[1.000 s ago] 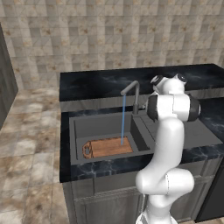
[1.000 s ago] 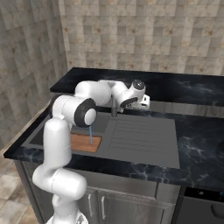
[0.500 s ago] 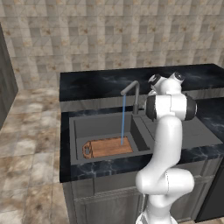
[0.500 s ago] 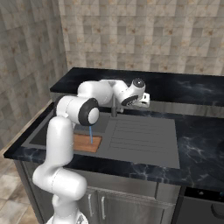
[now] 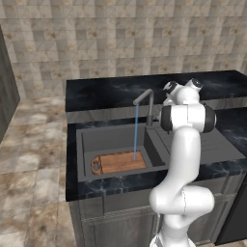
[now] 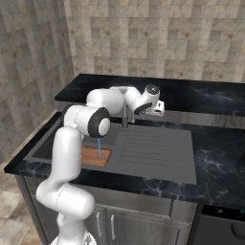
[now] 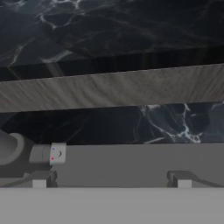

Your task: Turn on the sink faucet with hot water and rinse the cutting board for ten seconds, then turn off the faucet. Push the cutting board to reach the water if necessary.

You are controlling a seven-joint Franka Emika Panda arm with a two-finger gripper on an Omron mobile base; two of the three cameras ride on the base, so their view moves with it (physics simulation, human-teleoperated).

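Lying flat on the floor of the sink (image 5: 87, 144), toward its front-left part, the cutting board (image 5: 118, 162) has its rounded handle end with the hole pointing left in the left base view. The water (image 5: 135, 132) falls as a thin light-blue stream from the spout tip and meets the board near its right end. In the right base view the same board (image 6: 94, 156) shows partly behind the arm, with the stream (image 6: 99, 146) landing on it.

Right of the stream stands the sink faucet (image 5: 149, 108), its upright stem at the back rim of the basin and its angled spout bent over to the left. The ribbed drainboard (image 6: 153, 150) spreads to the right of the basin, set into the black marbled surface (image 6: 217, 143).

The gripper (image 6: 154, 109) sits just right of the faucet stem, above the back edge of the drainboard, the arm folded back toward it. In the hand view the faucet's base (image 7: 11, 148) appears at the left with its small side lever (image 7: 48, 154) sticking out toward the right (a tiny red and blue mark shows on its end). The fingertips (image 7: 39, 181) rise well apart, so the jaws stand released, holding nothing, the left tip just below the lever.
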